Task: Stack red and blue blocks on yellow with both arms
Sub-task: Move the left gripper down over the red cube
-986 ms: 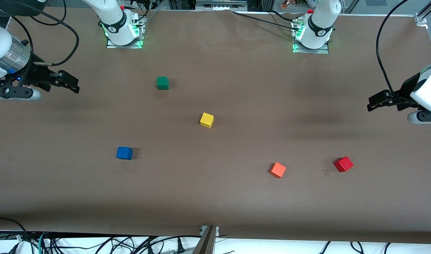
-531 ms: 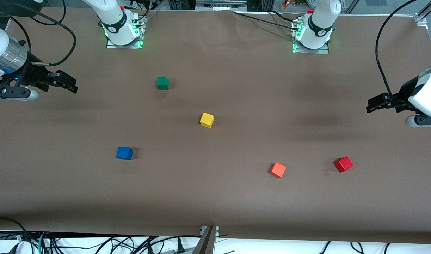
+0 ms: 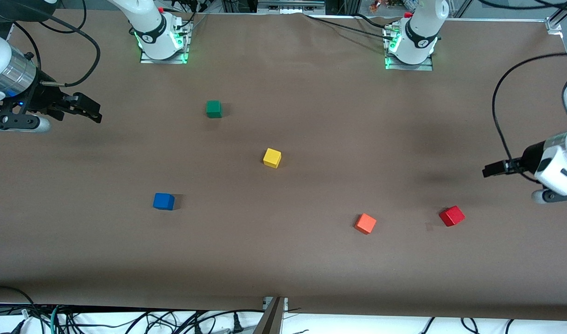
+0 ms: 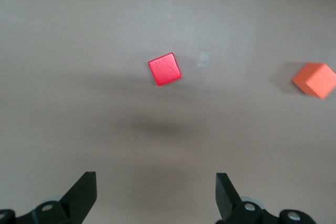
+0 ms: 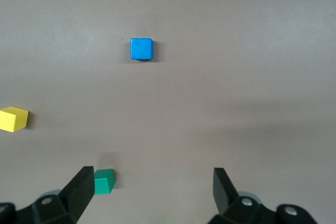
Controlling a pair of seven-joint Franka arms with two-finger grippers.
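From the front we get all five cubes on the brown bench point(image 3: 311, 260): yellow point(image 3: 272, 157) mid-bench, blue point(image 3: 163, 201) nearer the camera toward the right arm's end, red point(image 3: 451, 215) toward the left arm's end with orange point(image 3: 365, 223) beside it, green point(image 3: 213, 108) up near the bases. The left wrist only catches red and orange; the right wrist shows blue, yellow, green. Left end effector point(image 3: 489, 170) and right end effector point(image 3: 92, 111) both hang wide and empty. Cables run along the bench edge.

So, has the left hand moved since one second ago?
Yes. In the front view the left hand now shows lower, closer to the red block, which has stayed in place. Its fingers are open.
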